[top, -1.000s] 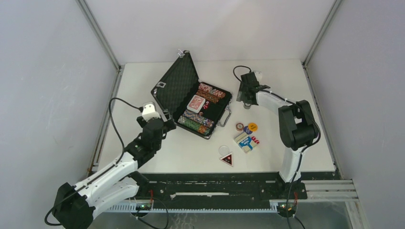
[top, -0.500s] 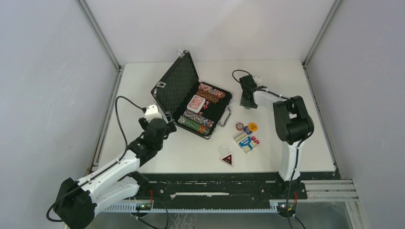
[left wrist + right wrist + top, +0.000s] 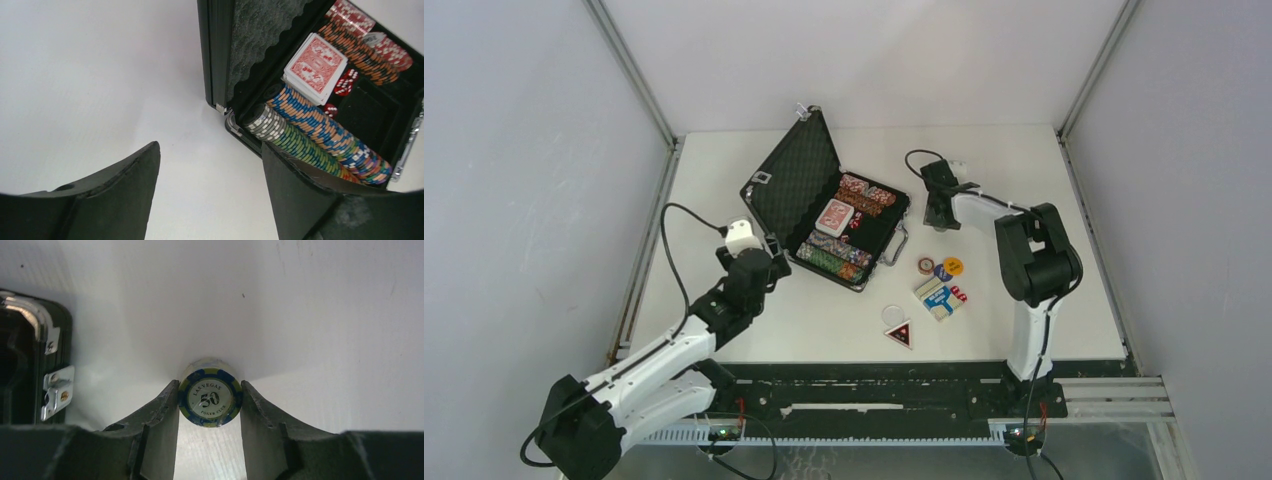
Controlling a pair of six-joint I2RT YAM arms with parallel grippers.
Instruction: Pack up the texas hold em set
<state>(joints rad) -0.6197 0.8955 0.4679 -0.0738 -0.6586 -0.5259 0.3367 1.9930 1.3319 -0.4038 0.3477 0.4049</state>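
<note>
Currently the step in hand is picking up loose chips for return to the case.

Case: open near the middle of the table, foam lid raised. Inside lie chip rows, a red deck and dice. One compartment beside the dice looks unfilled.

Right gripper: down at the table, just right of the case. Its fingers press on both sides of a short chip stack with a "50" chip on top. The grip reads as made; the stack appears to rest on the table.

Left gripper: jaws wide, nothing between them, hanging off the case's near left corner, clear of it.

Not yet packed: loose chips, a blue deck and a triangular token, all lying on the table right of and nearer than the case.

Judgement: packing is partly done. The next move calls for a straight lift without loosening the squeeze, then a carry leftward over the case wall to a free slot. The stack must go in level, or the chips may fan out. The left arm seems placed to steady the case or, later, shut the lid.
</note>
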